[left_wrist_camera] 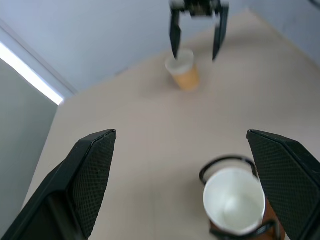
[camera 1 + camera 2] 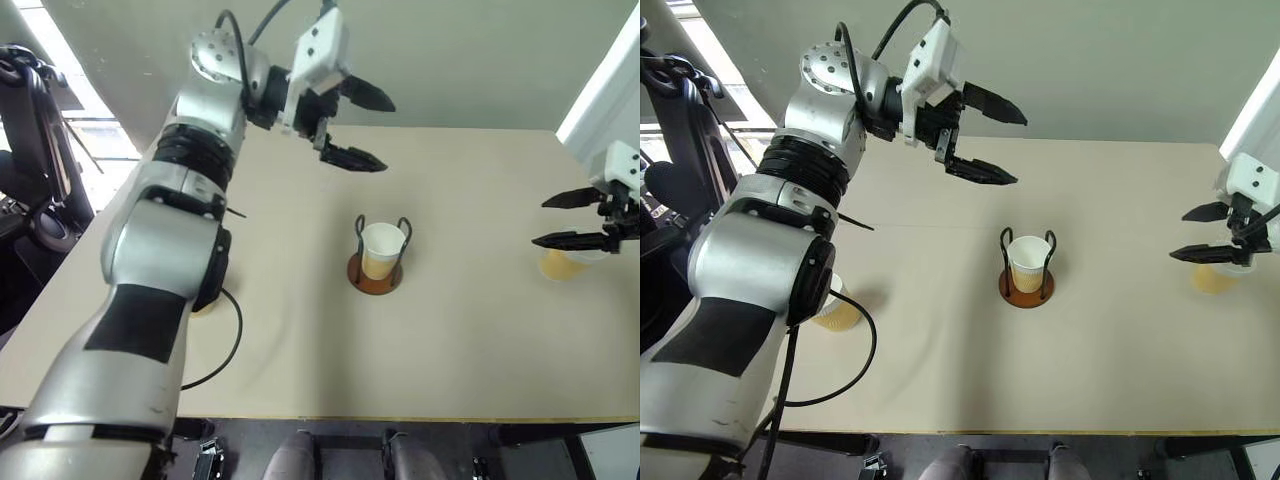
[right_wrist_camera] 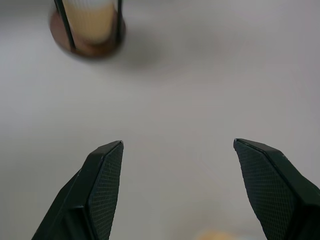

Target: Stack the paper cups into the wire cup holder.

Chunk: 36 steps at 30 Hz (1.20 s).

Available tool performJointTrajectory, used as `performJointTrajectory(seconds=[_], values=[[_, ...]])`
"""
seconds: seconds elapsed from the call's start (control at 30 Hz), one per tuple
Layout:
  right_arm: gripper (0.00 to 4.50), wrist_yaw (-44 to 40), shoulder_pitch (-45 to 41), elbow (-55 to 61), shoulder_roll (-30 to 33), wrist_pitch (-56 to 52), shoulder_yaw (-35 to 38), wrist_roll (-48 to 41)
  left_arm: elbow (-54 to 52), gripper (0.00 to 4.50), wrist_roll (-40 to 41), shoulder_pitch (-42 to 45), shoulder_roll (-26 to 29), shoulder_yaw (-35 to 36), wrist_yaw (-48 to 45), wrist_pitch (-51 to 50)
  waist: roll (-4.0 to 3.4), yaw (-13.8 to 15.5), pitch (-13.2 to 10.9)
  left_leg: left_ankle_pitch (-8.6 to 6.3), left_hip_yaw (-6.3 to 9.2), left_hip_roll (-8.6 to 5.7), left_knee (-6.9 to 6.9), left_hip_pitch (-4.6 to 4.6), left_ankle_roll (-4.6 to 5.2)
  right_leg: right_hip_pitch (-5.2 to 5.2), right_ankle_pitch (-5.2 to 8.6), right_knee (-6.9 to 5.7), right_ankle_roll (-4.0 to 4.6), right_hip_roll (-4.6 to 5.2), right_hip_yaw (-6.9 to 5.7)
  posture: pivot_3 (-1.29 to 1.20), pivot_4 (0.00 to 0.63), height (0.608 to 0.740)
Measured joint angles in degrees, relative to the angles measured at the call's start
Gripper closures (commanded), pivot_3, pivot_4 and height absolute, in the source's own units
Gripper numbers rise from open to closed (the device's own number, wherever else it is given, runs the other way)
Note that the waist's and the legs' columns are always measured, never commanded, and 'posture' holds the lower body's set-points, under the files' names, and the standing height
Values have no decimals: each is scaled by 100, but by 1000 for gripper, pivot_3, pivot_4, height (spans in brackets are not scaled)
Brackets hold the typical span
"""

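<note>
Beige tabletop (image 2: 470, 360), one white-rimmed tan-orange paper cup (image 2: 381, 250) seated upright inside the wire cup holder (image 2: 375, 274), a reddish-brown round disc base with two thin black wire loops, near the table's middle. Left gripper (image 2: 365, 128) raised above the table behind and to the left of the holder, black fingers spread wide, nothing between them. Second tan-orange paper cup (image 2: 562, 264) stands upright on the table at the right side, well apart from the holder; right gripper (image 2: 570, 220) hovers just over it, jaws apart, not gripping the cup. Third paper cup (image 2: 836, 310) sits at the left side of the table, partly hidden behind the left arm, with a black cable looping near it.
</note>
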<state>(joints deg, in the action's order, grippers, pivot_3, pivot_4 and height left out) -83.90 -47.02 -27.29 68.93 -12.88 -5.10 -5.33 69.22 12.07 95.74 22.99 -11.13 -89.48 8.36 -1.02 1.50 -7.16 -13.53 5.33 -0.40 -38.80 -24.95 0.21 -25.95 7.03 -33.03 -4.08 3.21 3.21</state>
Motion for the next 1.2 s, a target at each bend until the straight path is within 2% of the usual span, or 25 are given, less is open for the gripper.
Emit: performJointTrajectory(seconds=[0.23, 0.6, 1.1, 1.2], values=[[866, -97, -610, -1228, -1, 857, -442, 858, -389, 26, 307, -13, 155, 66, -111, -758, -8, -32, 0, 0, -8, 15, 5, 7, 3, -2, -5, 0, -5, 6, 9, 0, 150, 740], [866, 90, -1114, -2553, -293, 1895, -813, 1791, -534, 26, 395, -119, 283, -22, -115, -848, -14, -37, -2, -1, -2, 18, 0, 7, 5, -2, -13, 1, -1, 10, 12, 0, 150, 740], [866, 942, -1461, -3696, -697, 2789, -1247, 2766, -734, 26, 635, -305, 546, -174, -117, -957, -21, -70, -2, -5, -14, 22, 4, 12, 9, -7, -29, 6, 10, 8, 5, 0, 150, 740], [1778, 1164, -1524, -3805, -777, 2869, -1324, 2916, -788, 0, 643, -418, 576, -232, -117, -939, -23, -68, -2, -5, -13, 22, 4, 13, 10, -7, -32, 6, 12, 10, 4, 0, 150, 740]])
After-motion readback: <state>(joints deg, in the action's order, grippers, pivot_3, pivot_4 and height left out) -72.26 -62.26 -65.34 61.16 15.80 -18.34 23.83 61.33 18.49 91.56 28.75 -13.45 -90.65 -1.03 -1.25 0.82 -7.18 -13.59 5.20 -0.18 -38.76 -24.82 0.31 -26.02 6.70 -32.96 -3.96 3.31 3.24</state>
